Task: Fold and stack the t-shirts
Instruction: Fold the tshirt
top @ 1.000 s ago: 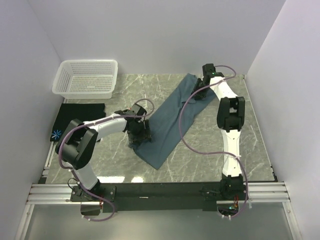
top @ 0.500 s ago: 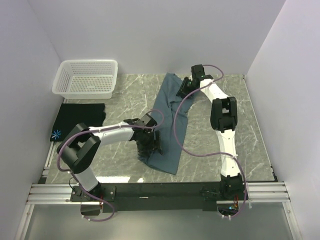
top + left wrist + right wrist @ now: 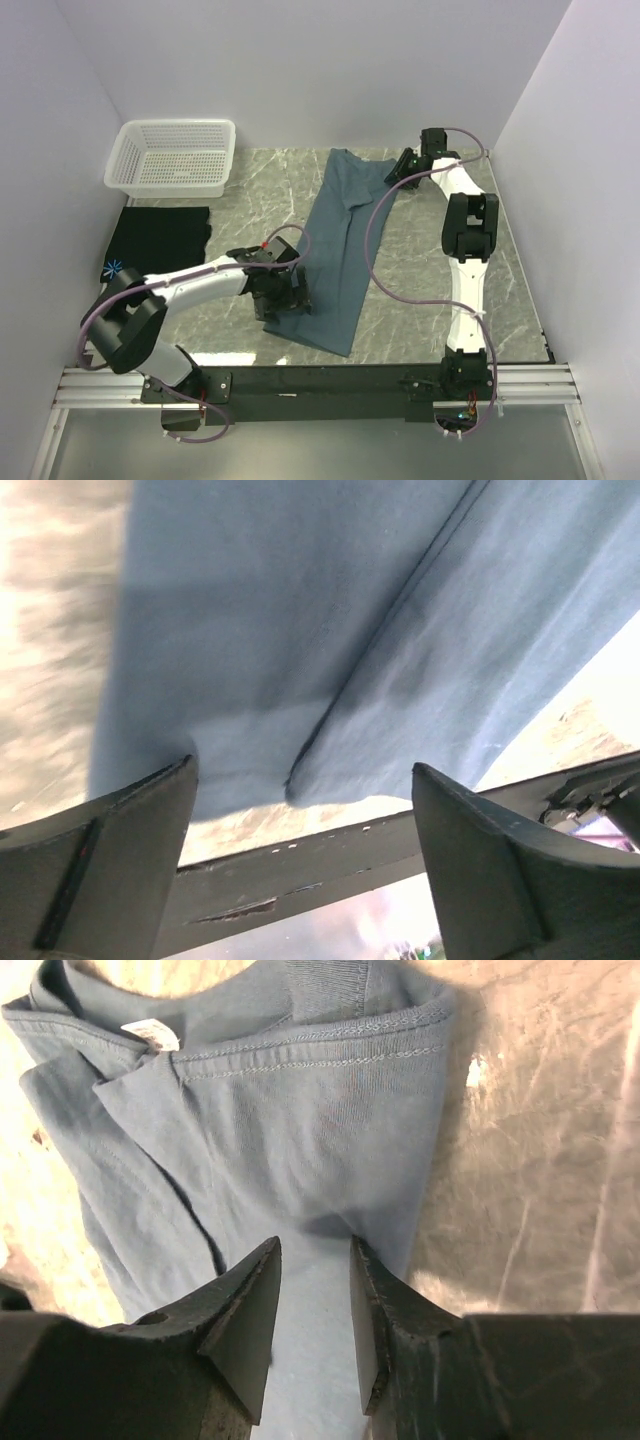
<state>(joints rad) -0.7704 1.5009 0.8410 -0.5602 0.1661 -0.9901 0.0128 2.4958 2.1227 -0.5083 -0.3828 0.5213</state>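
Observation:
The slate-blue t-shirt (image 3: pixel 338 245) lies on the marble table as a long narrow strip, collar end at the back. My left gripper (image 3: pixel 283 298) is at the strip's near left edge. In the left wrist view its jaws (image 3: pixel 302 768) stand wide apart and empty, with the shirt's hem (image 3: pixel 300 680) just past them. My right gripper (image 3: pixel 400 172) is at the strip's far right corner. In the right wrist view it (image 3: pixel 315 1245) is closed to a narrow gap on the cloth (image 3: pixel 300 1110), below the collar and tag. The black t-shirt (image 3: pixel 160 235) with the starburst print lies folded at the left.
A white lattice basket (image 3: pixel 175 155) stands at the back left, just behind the black shirt. The black frame rail (image 3: pixel 320 378) runs along the table's near edge. White walls close in the left, back and right sides.
The blue shirt swung from a diagonal to a near-straight strip and now lies flat. My left gripper moved toward the near edge and opened. My right gripper is back near where it was, at the shirt's far corner.

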